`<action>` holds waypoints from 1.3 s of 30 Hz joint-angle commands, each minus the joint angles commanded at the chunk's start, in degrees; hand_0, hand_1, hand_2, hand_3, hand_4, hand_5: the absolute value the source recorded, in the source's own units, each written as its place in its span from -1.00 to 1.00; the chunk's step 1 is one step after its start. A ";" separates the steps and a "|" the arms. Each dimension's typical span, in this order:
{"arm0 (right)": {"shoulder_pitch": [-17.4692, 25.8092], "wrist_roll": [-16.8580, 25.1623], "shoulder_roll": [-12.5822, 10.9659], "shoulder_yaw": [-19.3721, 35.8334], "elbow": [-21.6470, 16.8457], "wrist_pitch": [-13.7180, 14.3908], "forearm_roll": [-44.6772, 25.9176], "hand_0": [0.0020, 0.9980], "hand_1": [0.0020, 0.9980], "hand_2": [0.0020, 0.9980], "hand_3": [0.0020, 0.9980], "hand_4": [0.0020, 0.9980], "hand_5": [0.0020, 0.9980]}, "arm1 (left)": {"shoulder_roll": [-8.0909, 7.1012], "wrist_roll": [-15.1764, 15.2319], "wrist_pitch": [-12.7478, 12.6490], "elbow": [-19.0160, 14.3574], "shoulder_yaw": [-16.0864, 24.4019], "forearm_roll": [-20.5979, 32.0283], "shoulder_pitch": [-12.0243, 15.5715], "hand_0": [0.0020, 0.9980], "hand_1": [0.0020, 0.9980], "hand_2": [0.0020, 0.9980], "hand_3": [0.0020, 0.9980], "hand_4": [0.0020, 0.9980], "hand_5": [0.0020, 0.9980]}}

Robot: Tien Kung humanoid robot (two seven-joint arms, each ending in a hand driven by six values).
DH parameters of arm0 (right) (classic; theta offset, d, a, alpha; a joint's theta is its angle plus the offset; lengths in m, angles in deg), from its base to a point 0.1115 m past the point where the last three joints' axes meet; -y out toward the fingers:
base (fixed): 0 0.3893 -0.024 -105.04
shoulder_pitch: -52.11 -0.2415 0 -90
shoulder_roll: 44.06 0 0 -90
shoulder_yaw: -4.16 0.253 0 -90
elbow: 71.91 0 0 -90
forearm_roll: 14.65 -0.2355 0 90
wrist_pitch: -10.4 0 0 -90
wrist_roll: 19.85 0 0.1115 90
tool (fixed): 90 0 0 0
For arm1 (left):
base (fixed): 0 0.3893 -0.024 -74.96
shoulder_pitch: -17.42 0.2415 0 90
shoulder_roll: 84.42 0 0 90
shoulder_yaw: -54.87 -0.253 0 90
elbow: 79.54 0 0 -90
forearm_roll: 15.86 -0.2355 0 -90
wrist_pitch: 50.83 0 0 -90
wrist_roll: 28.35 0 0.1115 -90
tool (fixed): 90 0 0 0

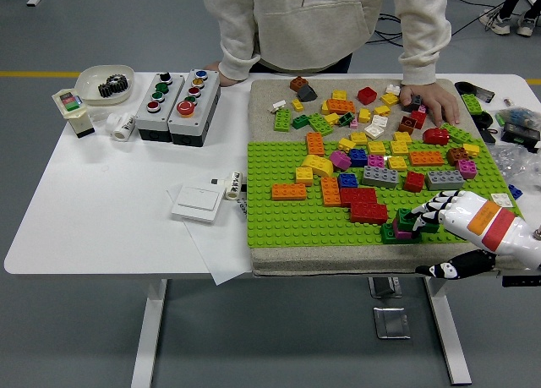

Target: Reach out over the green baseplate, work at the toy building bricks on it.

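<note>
**Mia:** What is the robot's right hand [448,215] doing?

**Ben:** It is coming in from the right side, low over the front right corner of the green baseplate [279,223]. The back of the hand is facing up. Its fingers [427,209] are pointing left and curling down around a small stack of bricks [402,226]. The fingertips are touching the stack, so the hand is closing on it.

**Mia:** What is the stack looking like?

**Ben:** It is showing dark green bricks with a pink one in between. It is sitting on the baseplate's front edge, and it is stretching left to right.

**Mia:** What is lying close by?

**Ben:** A big red brick [367,210] is lying just to the left and a bit behind, also stretching left to right. An orange brick [288,190] is resting further left, well apart from the hand. Lots of loose bricks [372,143] are covering the far half of the baseplate.

**Mia:** And the baseplate?

**Ben:** It is lying flat on a tan mat [270,261] on the right part of the white tabletop [101,210].

**Mia:** Is somebody else there?

**Ben:** A person is standing at the far side, resting a hand [431,101] flat on the mat's far edge, among the bricks.
</note>
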 joint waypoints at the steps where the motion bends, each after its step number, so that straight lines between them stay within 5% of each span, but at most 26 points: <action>1: -0.03 0.00 -0.02 -0.07 -0.01 -0.02 -0.02 0.36 0.34 0.39 0.06 0.77 0.24 | 0.00 -0.03 0.00 0.01 0.06 -0.09 -0.02 0.27 0.47 0.44 0.13 0.22 0.22; 39: -1.17 0.00 -0.30 -1.49 0.29 -0.71 -0.73 0.34 0.33 0.37 0.06 0.76 0.25 | -0.08 -0.03 -0.01 0.02 0.06 -0.24 -0.17 0.27 0.47 0.44 0.13 0.22 0.22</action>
